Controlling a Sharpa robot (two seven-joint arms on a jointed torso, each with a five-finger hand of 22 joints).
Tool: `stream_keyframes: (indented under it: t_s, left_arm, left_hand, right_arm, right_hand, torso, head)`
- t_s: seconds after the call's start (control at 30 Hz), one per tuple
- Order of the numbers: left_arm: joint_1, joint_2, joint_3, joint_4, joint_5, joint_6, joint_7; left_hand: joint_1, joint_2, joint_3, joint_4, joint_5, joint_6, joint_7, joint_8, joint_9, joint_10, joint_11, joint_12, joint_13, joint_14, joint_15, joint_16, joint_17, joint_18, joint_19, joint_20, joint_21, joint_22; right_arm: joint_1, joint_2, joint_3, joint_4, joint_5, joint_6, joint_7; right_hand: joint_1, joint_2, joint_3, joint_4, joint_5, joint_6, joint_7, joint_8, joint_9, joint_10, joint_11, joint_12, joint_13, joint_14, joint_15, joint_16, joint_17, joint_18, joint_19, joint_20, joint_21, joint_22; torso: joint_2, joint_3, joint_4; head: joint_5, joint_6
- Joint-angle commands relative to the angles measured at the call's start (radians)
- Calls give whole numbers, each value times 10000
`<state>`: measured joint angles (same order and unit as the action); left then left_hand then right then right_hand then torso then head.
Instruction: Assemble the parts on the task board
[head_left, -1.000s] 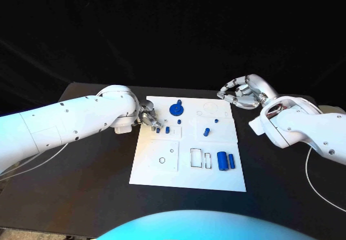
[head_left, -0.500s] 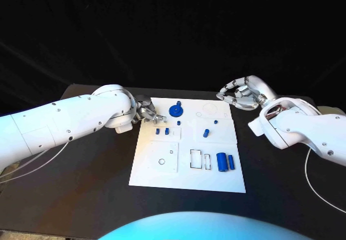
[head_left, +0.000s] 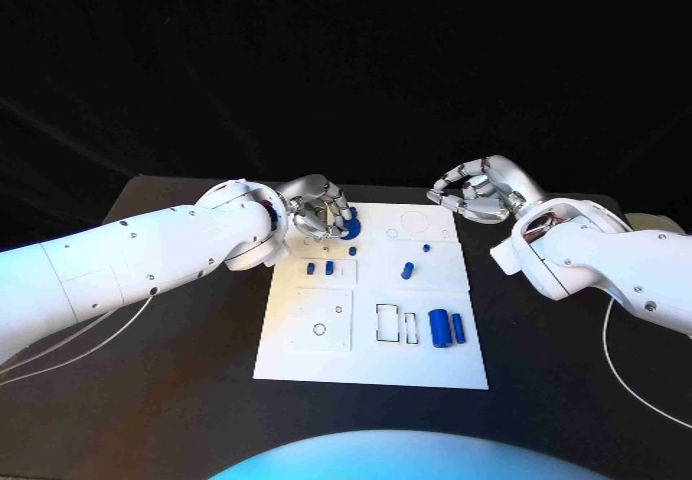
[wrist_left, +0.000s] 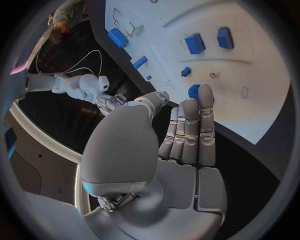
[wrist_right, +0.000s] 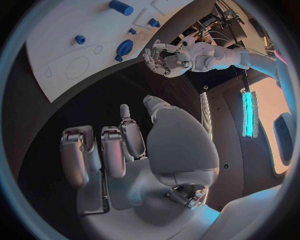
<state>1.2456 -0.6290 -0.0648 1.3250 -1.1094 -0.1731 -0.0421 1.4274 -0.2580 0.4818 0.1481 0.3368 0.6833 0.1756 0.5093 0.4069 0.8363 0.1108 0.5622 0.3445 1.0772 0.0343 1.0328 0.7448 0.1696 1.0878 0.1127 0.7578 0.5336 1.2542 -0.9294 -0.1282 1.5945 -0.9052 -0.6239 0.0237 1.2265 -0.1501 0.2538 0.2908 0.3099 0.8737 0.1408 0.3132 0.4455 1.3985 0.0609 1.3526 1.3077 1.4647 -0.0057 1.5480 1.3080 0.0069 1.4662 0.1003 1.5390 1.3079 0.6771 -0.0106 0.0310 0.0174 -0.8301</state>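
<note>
The white task board (head_left: 372, 350) lies in the middle of the black table. A round blue part (head_left: 351, 228) stands near its far left corner. My left hand (head_left: 320, 215) hovers right beside that part, its fingers (wrist_left: 190, 130) stretched out side by side, tips close to the round part (wrist_left: 194, 91), holding nothing. Two small blue blocks (head_left: 319, 268) sit below it, a blue oblong piece (head_left: 408, 269) mid-board, and two blue cylinders (head_left: 449, 326) at the right. My right hand (head_left: 473, 190) hangs past the board's far right corner, fingers (wrist_right: 100, 155) curled in around nothing.
Two tiny blue pegs (head_left: 391, 232) (head_left: 427, 245) stand near the board's far end. Outlined slots (head_left: 392, 322) and a small ring (head_left: 320, 327) mark the near half. White cables (head_left: 635, 370) trail over the table at both sides. Black tabletop (head_left: 173, 400) surrounds the board.
My left hand has moved from beside the two small blocks toward the board's far end and turned, now reaching the round blue part. The right hand has barely shifted.
</note>
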Motion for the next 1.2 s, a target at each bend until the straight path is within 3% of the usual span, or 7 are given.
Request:
stream_keyframes:
  t_s: [0.03,0.07,0.13,0.33,0.57,0.77,1.2]
  left_arm:
    - [-31,153,-17,-137,-2016,-446,1428]
    - [-44,206,-29,-190,-2318,-366,1425]
    - [-73,313,-48,-299,-2827,-245,1423]
    - [-158,600,-70,-544,-3884,95,1389]
    - [-200,851,-77,-740,-4674,715,1069]
    - [-219,964,-80,-828,-5046,1074,756]
    - [-274,1197,-86,-1058,-5279,1501,371]
  left_hand:
    - [50,-19,29,-131,-20,261,-35,-241,-270,-32,51,-410,-408,70,24,297,-60,126,29,66,211,144]
    - [15,-24,31,-171,-19,356,-37,-366,-398,-22,68,-572,-590,335,45,697,173,131,177,88,426,275]
    - [-55,-46,72,-201,-20,472,-76,-515,-552,164,44,-663,-786,1343,25,1937,1480,133,468,91,925,582]
    - [-160,-120,106,-246,-48,707,-152,-672,-724,248,45,-868,-1073,1591,47,2481,1779,53,642,109,1648,1331]
    - [-306,-172,77,-280,-170,1068,-249,-849,-893,576,-17,-1118,-1415,2380,-5,3347,2673,-234,1447,87,3209,3165]
    - [-365,-171,138,-303,-196,1263,-197,-1058,-1023,1024,-79,-1349,-1674,3176,-70,3927,3553,-537,2297,62,4572,4871]
    - [-345,-112,234,-339,-195,1581,-240,-1053,-1026,1283,-128,-1546,-1831,3428,-123,4045,3708,-621,2550,14,4982,5361]
  right_arm:
    - [-15,26,1,-5,11,20,150]
    - [-17,31,1,-5,12,21,153]
    - [-20,34,1,-3,14,20,156]
    - [-25,31,0,13,15,18,158]
    - [-27,28,0,32,15,19,153]
    - [-27,22,0,46,15,15,149]
    - [-27,25,1,64,2,8,150]
  right_hand:
    - [-46,2,11,-27,29,-55,16,62,13,-68,-2,-56,801,922,-63,-45,2078,24,877,-82,-25,2392]
    - [-46,2,11,-27,29,-55,16,62,13,-68,-2,-56,801,922,-63,-45,2078,24,877,-82,-25,2392]
    - [-38,7,18,-31,40,-59,17,62,14,-85,-2,-77,783,918,-63,-53,2064,27,873,-83,-33,2386]
    - [-38,7,18,-31,40,-59,17,62,14,-85,-2,-77,783,918,-63,-53,2064,27,873,-83,-33,2386]
    - [-38,7,18,-31,40,-59,17,62,14,-85,-2,-77,783,918,-63,-53,2064,27,873,-83,-33,2386]
    - [-38,7,18,-31,40,-59,17,62,14,-85,-2,-77,783,918,-63,-53,2064,27,873,-83,-33,2386]
    - [-38,7,18,-31,40,-59,17,62,14,-85,-2,-77,783,918,-63,-53,2064,27,873,-83,-33,2386]
  torso:
    - [8,9,-15]
    - [12,8,-20]
    - [16,6,-24]
    - [39,-4,-28]
    - [69,-1,-61]
    - [58,-5,-42]
    - [46,-9,-30]
  head:
    - [-13,25]
    - [-19,34]
    - [-39,49]
    - [-86,69]
    - [-110,96]
    - [-133,96]
    - [-193,70]
